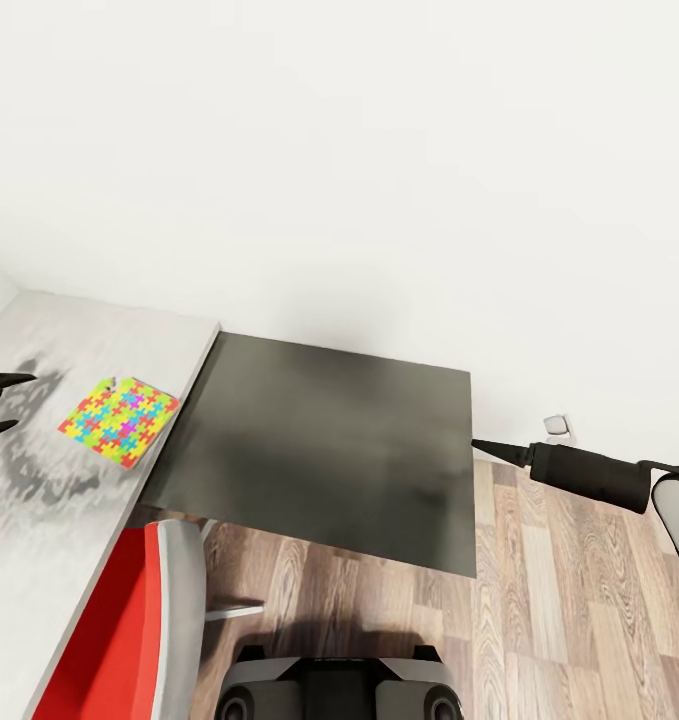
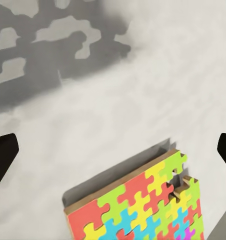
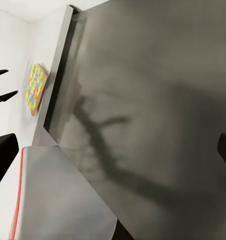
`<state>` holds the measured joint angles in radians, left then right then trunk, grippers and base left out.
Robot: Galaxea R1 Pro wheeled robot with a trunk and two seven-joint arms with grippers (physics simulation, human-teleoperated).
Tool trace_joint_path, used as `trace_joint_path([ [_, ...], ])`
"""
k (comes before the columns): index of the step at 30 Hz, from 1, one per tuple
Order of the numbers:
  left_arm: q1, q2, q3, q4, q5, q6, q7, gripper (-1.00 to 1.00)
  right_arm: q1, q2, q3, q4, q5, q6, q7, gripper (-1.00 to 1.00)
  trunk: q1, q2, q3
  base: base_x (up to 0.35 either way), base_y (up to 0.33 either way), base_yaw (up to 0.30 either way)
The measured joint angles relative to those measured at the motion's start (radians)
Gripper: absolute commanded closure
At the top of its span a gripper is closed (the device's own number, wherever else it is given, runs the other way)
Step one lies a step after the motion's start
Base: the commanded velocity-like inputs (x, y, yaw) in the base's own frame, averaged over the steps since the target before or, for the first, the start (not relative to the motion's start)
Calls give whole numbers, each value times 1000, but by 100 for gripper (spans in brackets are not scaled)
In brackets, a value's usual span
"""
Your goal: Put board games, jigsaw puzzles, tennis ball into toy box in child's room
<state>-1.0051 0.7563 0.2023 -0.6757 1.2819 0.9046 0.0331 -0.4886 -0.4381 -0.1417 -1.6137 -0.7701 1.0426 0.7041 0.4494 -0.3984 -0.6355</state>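
A jigsaw puzzle [image 1: 119, 420], a thin square of bright interlocking pieces, lies flat on the pale grey top of the table [image 1: 39, 500], close to the edge where the dark grey section [image 1: 339, 450] begins. My left gripper [image 1: 24, 400] hovers open just left of the puzzle, nothing between its fingers. In the left wrist view the puzzle [image 2: 143, 210] lies ahead of the open left gripper [image 2: 113, 155], apart from both fingers. My right gripper [image 1: 489, 447] is held off the dark section's right edge, over the floor. In the right wrist view it [image 3: 113, 155] is open and empty, and the puzzle [image 3: 35, 87] shows far off.
A red chair with a grey back [image 1: 129, 610] stands tucked against the pale table's front edge. White wall runs behind the table, with a wall outlet [image 1: 559, 428] low at the right. Wood-plank floor [image 1: 579, 610] spreads to the right. My base [image 1: 339, 690] sits before the dark section.
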Motion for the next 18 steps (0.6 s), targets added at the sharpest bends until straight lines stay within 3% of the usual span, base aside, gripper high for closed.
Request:
trace_joint_path([
  [10,-2,-27,-2,-1,-2,-1,5,-100,0,0,0,0,0,0,0,-100,0,0,0,0,0,5],
  [18,-5,-77,-8,-1,-9,-5,17,-100,0,0,-1,0,0,0,0,-100,0,0,0,0,0,1],
])
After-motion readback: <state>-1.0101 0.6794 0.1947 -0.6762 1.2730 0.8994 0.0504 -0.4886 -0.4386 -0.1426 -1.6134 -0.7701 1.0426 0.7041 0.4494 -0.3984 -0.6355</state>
